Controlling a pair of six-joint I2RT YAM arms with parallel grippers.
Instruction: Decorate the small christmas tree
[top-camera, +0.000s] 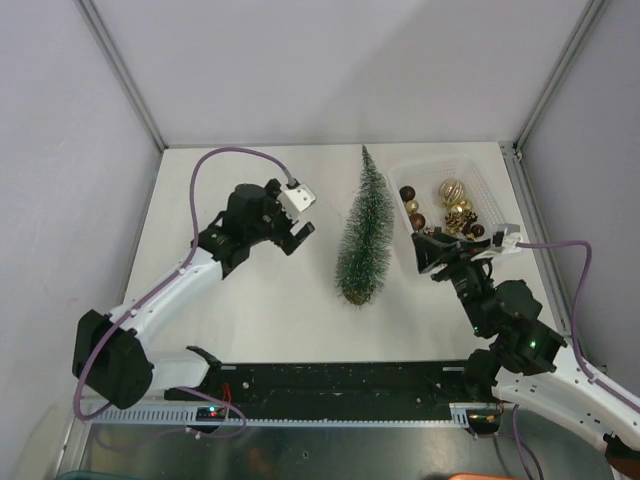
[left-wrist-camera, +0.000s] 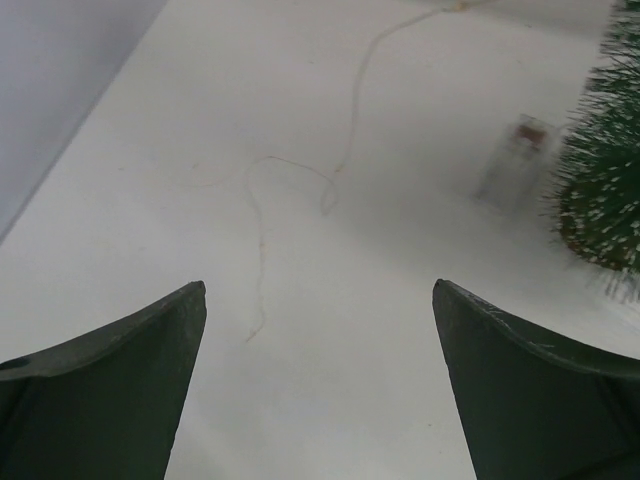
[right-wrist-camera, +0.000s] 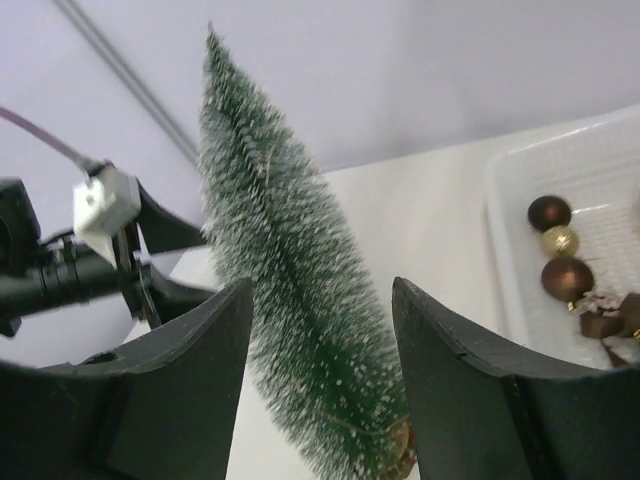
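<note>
Left wrist view: how's the left gripper (left-wrist-camera: 318, 285)?
– Spread wide, smooth dark fingers (left-wrist-camera: 130, 380) over the white table (left-wrist-camera: 200, 200). Beyond lie a hair-thin wire (left-wrist-camera: 260, 230) and a small box (left-wrist-camera: 515, 160), too blurred to read.
– And the right gripper (right-wrist-camera: 322, 285)?
– Apart too, holding nothing. The tree (right-wrist-camera: 290, 300), a bristly frosted cone, stands upright mid-table between both grippers. Glossy baubles (right-wrist-camera: 567, 278) lie in a white basket (right-wrist-camera: 505, 250).
</note>
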